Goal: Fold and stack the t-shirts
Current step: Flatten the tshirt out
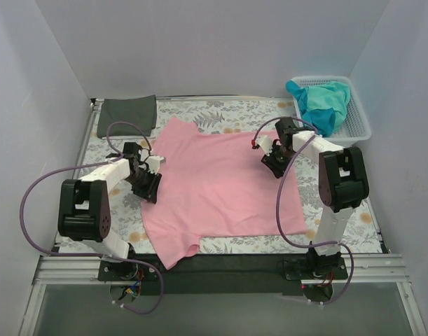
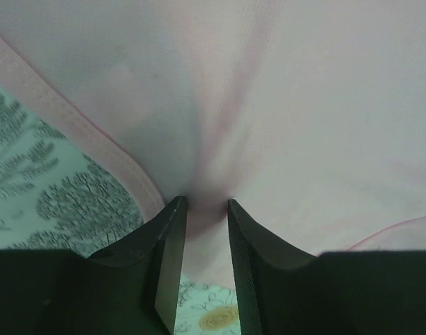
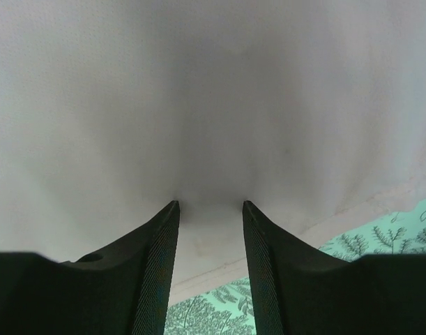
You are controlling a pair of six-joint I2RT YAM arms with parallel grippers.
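The light pink t-shirt lies spread flat on the middle of the table. My left gripper is down at its left edge. In the left wrist view the jaws stand narrowly apart around the pink cloth, which puckers into a crease between the fingertips. My right gripper is at the shirt's right edge. Its jaws stand wider, with the cloth and its hem between them, lying smooth. The dark charcoal t-shirt lies folded at the far left. The teal t-shirt is bunched in the basket.
The white mesh basket stands at the far right corner. The floral tablecloth covers the table and shows under both grippers. White walls close in the back and both sides. Purple cables loop from both arms.
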